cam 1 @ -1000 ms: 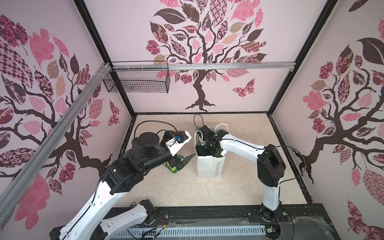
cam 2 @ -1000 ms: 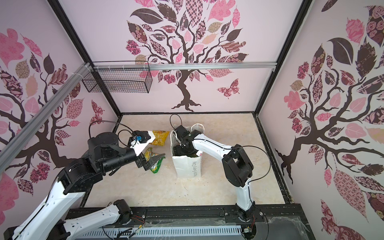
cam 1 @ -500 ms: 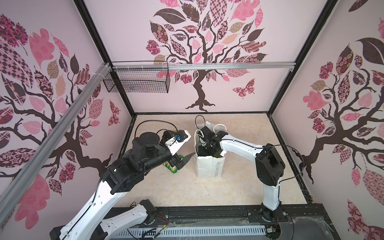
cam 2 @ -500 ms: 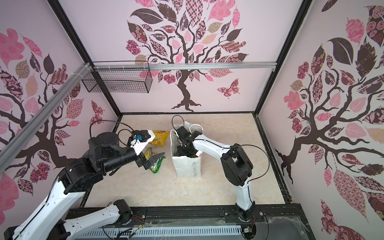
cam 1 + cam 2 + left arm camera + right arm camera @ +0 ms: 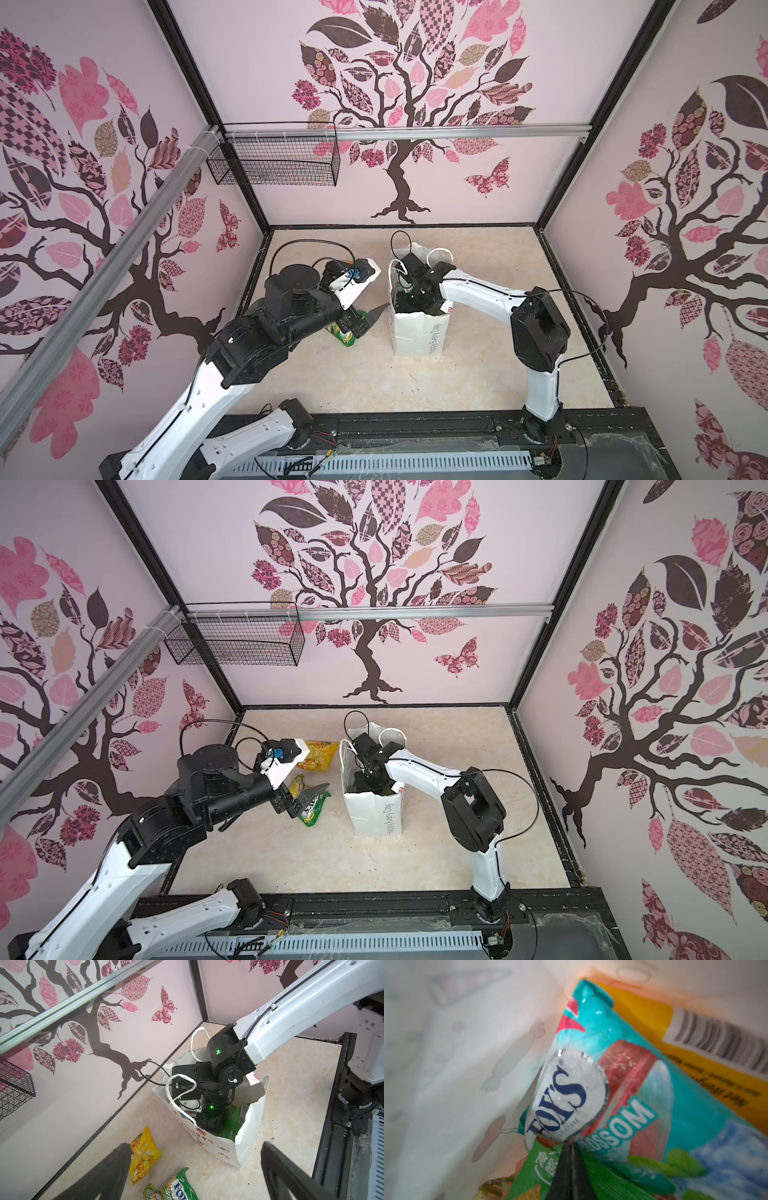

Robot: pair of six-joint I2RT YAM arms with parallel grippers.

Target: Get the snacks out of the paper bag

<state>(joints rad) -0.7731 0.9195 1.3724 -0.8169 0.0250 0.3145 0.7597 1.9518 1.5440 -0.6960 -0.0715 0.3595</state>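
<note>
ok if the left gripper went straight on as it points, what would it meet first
Probably the near wall of the paper bag, framed between the left gripper's open jaws; depth is unclear, so maybe the floor first.

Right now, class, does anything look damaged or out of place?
The rim of the paper bag is ragged and bent outward where the right gripper reaches in, and one white cord handle drapes across that arm's wrist, where it might snag.
</note>
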